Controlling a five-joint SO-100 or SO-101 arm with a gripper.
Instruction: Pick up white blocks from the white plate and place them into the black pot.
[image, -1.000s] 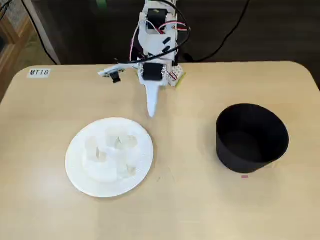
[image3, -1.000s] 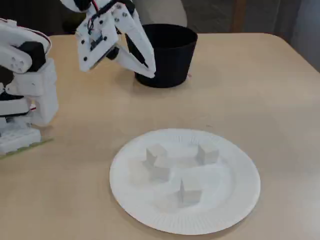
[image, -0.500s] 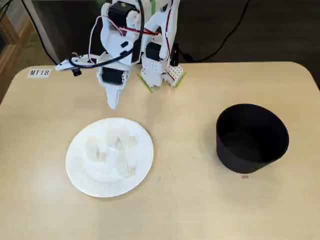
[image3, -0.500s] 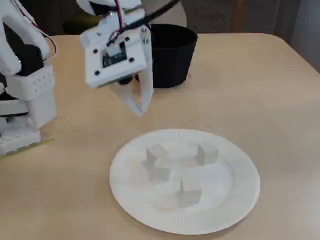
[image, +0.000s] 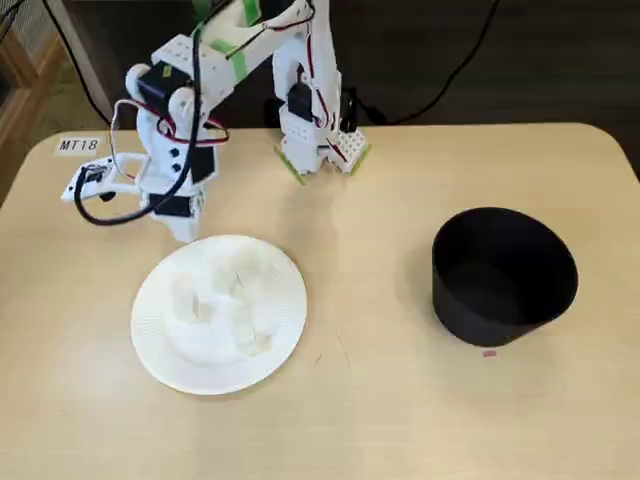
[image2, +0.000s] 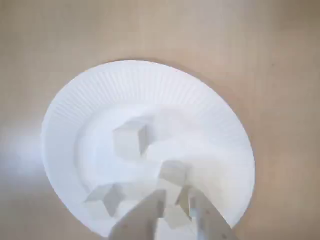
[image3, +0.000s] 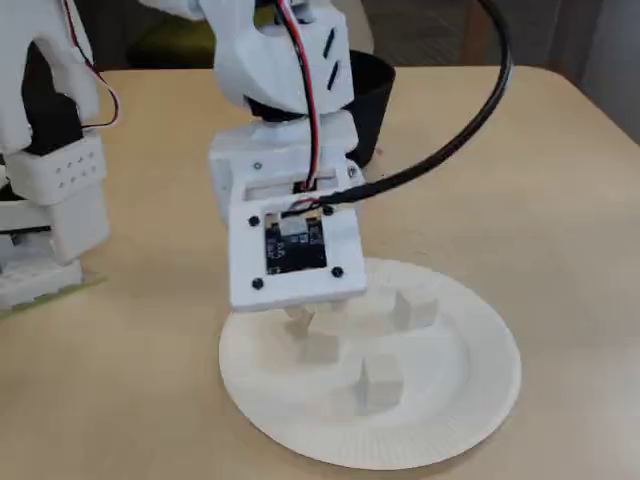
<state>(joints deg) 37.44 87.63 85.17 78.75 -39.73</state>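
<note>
Over the far-left edge of the white plate (image: 160, 335) in a fixed view, you see the gripper (image: 184, 232) pointing down, its tips merging with the bright plate so the gap cannot be read. The white blocks (image: 205, 305) there are only faint lumps, while the black pot (image: 503, 276) stands well apart to the right on the table (image: 400, 420).

In the wrist view, you get what that one lacks: four separate blocks (image2: 130, 140) on the plate (image2: 100, 85), and the gripper (image2: 176, 200) entering from the bottom edge, its fingers (image2: 145, 217) slightly apart above the blocks. The pot is out of frame.

In a fixed view from the side, the gripper's camera board (image3: 292, 248) hides the fingertips and part of the blocks (image3: 415, 307); the pot (image3: 368, 90) is mostly covered behind the arm.
</note>
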